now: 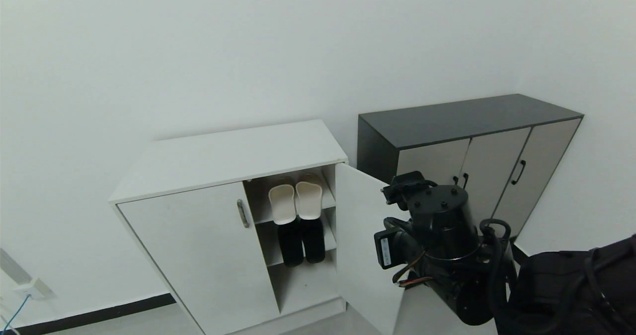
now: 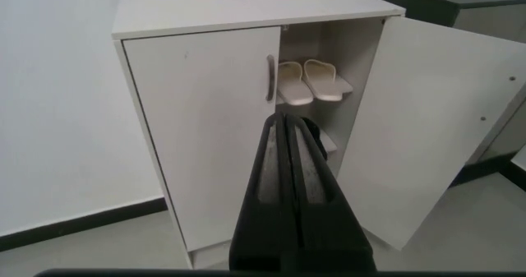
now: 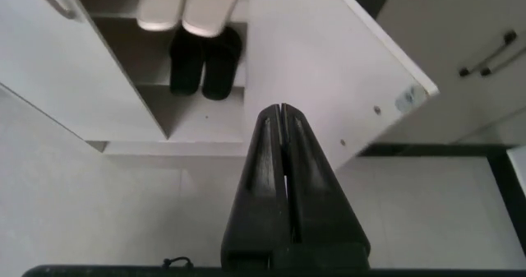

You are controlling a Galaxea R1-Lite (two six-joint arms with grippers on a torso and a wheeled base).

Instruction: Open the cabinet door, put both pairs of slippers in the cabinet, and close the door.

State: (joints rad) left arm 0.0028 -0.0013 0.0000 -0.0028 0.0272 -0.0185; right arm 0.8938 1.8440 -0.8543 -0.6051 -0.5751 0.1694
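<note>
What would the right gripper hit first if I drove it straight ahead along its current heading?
Probably the open cabinet door: the shut right gripper lines up with the door's inner face, close to its hinged side. Depth is unclear, so I can't tell how near that contact is.

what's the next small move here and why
Probably swing the right pincer behind the open door and push it shut: the white slippers and black slippers already sit inside the cabinet, and that pincer is shut, empty and nearest the door.
</note>
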